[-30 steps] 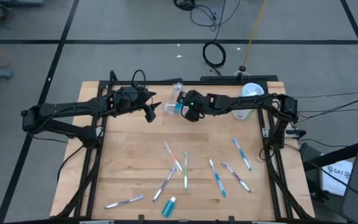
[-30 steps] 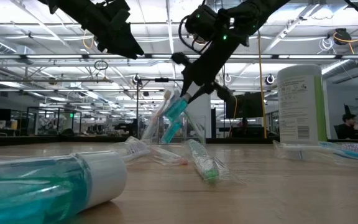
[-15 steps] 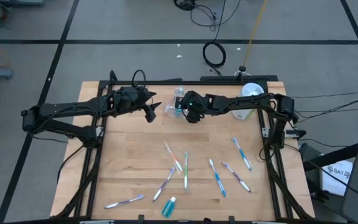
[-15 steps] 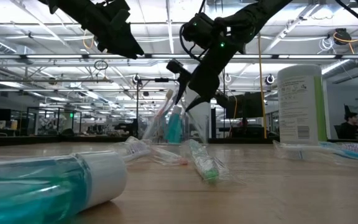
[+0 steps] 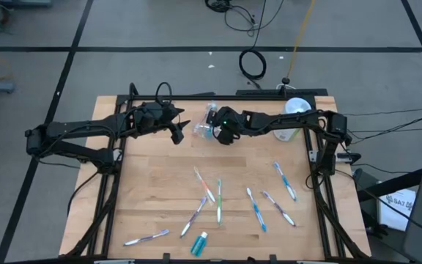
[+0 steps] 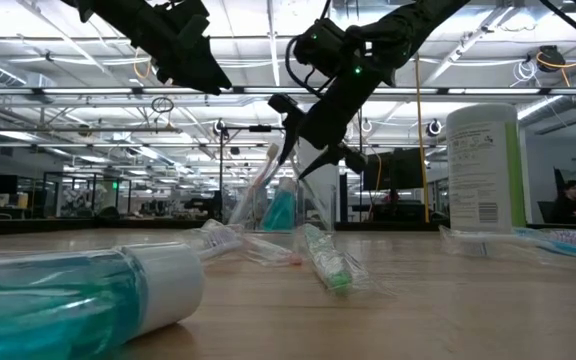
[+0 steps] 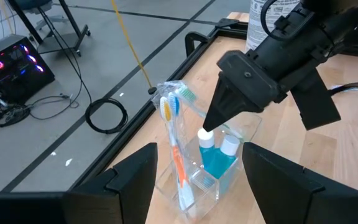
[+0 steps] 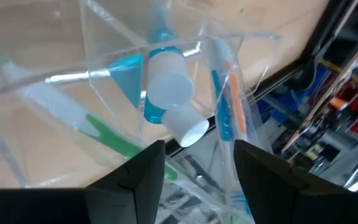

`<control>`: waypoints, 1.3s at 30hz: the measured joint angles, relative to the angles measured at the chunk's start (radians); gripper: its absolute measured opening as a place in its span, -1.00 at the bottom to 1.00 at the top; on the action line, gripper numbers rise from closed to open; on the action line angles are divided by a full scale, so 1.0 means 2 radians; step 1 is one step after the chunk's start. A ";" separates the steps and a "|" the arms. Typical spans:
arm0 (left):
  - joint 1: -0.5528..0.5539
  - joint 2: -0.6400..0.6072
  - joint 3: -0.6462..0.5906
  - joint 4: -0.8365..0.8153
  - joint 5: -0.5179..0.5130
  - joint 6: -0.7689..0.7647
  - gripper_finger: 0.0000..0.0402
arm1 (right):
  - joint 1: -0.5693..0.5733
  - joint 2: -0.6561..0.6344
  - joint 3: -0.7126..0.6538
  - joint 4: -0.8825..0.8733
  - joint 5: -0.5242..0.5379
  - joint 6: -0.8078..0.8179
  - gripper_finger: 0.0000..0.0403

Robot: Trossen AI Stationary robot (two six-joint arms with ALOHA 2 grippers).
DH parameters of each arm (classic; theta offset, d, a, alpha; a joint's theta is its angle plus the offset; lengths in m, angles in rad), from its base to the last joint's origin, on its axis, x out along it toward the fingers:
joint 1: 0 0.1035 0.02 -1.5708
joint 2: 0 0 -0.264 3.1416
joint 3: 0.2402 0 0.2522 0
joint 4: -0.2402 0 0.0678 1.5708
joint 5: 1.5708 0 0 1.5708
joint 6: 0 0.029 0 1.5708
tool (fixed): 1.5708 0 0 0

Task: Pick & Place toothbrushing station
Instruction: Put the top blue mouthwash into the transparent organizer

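A clear holder (image 5: pixel 204 127) stands at the table's far middle. Packaged toothbrushes (image 7: pixel 174 146) and two teal tubes with white caps (image 7: pixel 215 154) stand in it. My right gripper (image 6: pixel 315 160) hangs open just above the tubes' caps (image 8: pixel 169 84), slanting down from the right, with a finger on either side and nothing between them. My left gripper (image 5: pixel 176 133) hovers open to the left of the holder, raised above the table, with nothing in it.
Several packaged toothbrushes (image 5: pixel 218 199) lie scattered over the table's near half. Another teal tube (image 5: pixel 198 243) lies at the near edge. A white bottle (image 5: pixel 291 117) stands at the far right. Bare wood lies between the holder and the brushes.
My right gripper has opened and let go of a teal tube. The tube hung tilted in its fingers over the holder a second ago. It now stands upright in the holder beside the other tube. The gripper has stayed just above it.
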 joint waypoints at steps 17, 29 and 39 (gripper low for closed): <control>0.000 0.000 0.000 -0.004 0.000 -0.002 0.21 | 0.000 -0.007 0.000 -0.073 0.000 0.180 -0.09; 0.000 0.000 0.000 -0.003 0.001 -0.002 0.21 | 0.001 -0.007 0.000 -0.060 -0.054 0.188 -0.09; 0.000 0.000 0.000 -0.003 0.001 -0.002 0.21 | 0.001 -0.007 0.000 -0.022 -0.064 0.188 -0.10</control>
